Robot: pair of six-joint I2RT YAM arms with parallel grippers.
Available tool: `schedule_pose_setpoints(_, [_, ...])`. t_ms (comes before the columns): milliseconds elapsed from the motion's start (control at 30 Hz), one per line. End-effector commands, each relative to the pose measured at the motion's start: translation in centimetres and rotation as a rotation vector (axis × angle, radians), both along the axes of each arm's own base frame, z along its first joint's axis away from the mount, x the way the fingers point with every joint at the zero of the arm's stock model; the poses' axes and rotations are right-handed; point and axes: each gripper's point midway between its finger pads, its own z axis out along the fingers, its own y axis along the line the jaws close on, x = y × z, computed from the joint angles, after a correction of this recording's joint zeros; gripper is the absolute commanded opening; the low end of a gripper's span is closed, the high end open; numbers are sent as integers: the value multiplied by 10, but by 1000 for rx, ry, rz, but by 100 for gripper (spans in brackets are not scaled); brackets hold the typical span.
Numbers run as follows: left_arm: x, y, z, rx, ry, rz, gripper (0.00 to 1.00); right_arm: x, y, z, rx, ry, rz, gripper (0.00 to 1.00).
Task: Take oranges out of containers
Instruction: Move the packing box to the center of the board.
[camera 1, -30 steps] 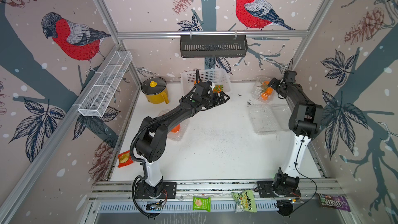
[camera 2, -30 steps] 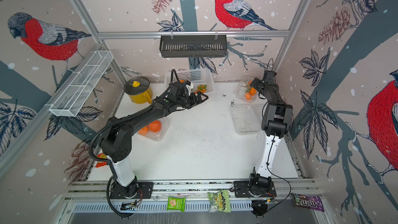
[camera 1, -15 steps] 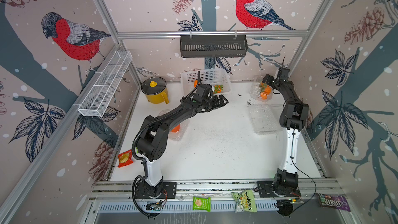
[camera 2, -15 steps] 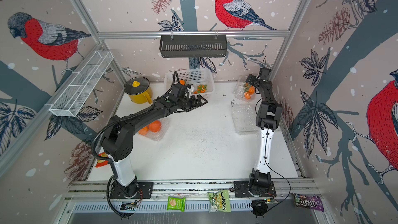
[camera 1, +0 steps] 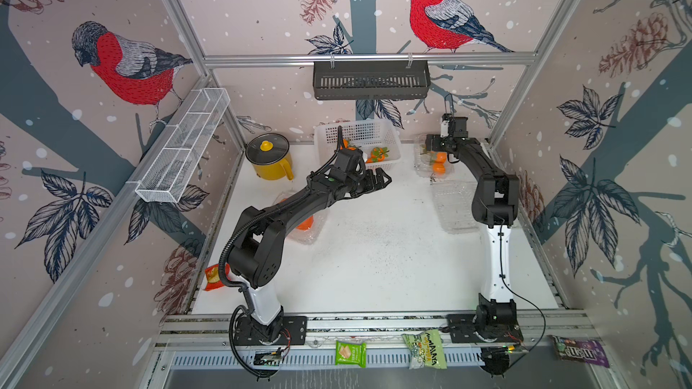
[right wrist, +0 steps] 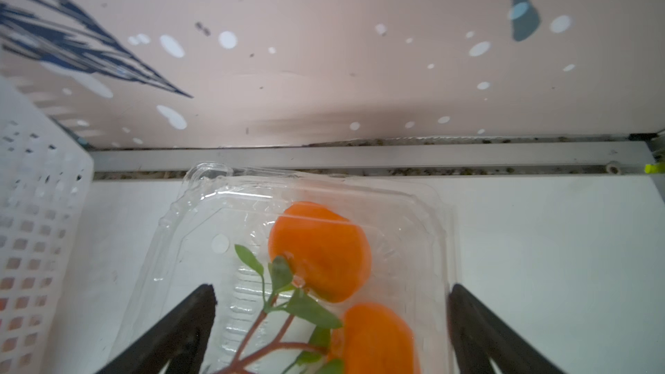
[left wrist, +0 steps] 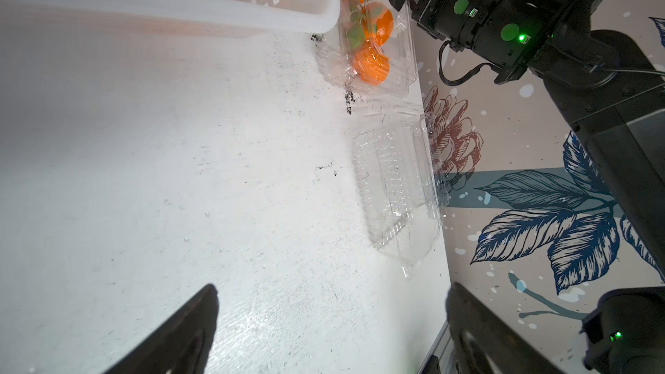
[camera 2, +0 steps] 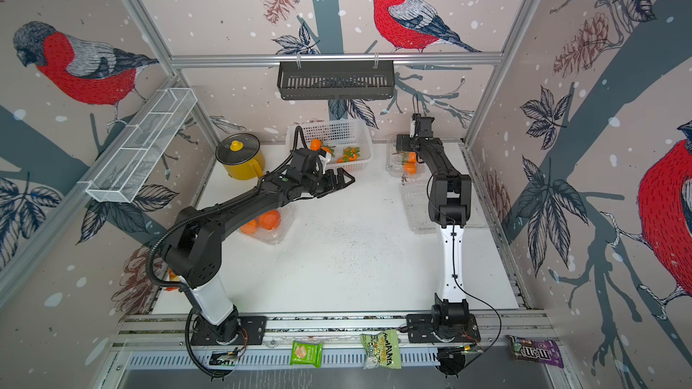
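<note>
Three clear containers lie on the white table. The back-right container (camera 1: 422,166) (right wrist: 201,210) holds leafy-stemmed oranges (camera 1: 440,168) (right wrist: 320,250). My right gripper (camera 1: 430,142) (right wrist: 331,289) hovers open just above it, one finger on each side of the fruit. Another container (camera 1: 455,207) (left wrist: 396,188) lies empty at the right. The left container (camera 2: 277,233) holds plain oranges (camera 2: 267,218), partly hidden under my left arm. My left gripper (camera 1: 378,181) (left wrist: 333,289) is open over bare table in front of the basket, holding nothing.
A white perforated basket (camera 1: 359,134) at the back holds several leafy oranges (camera 1: 378,153). A yellow lidded pot (camera 1: 269,159) stands back left. A black shelf (camera 1: 370,80) hangs on the back wall. Snack packets (camera 1: 350,353) lie on the front rail.
The right arm has folded in, and its gripper has swung left to hang over the back-right container. The left gripper has drawn slightly back from the basket toward the front.
</note>
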Motion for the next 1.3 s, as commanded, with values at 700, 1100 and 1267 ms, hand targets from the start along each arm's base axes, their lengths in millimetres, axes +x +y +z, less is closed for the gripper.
schedule_pose_setpoints(700, [-23, 34, 15, -14, -57, 37, 97, -197, 69, -38, -71, 217, 43, 93])
schedule_pose_setpoints(1100, [-27, 36, 11, -15, -53, 34, 97, -210, 29, 63, 152, 38, -134, 100])
schedule_pose_setpoints(1267, [-29, 38, 14, -19, -56, 41, 97, -143, 11, 45, 261, 138, -171, 100])
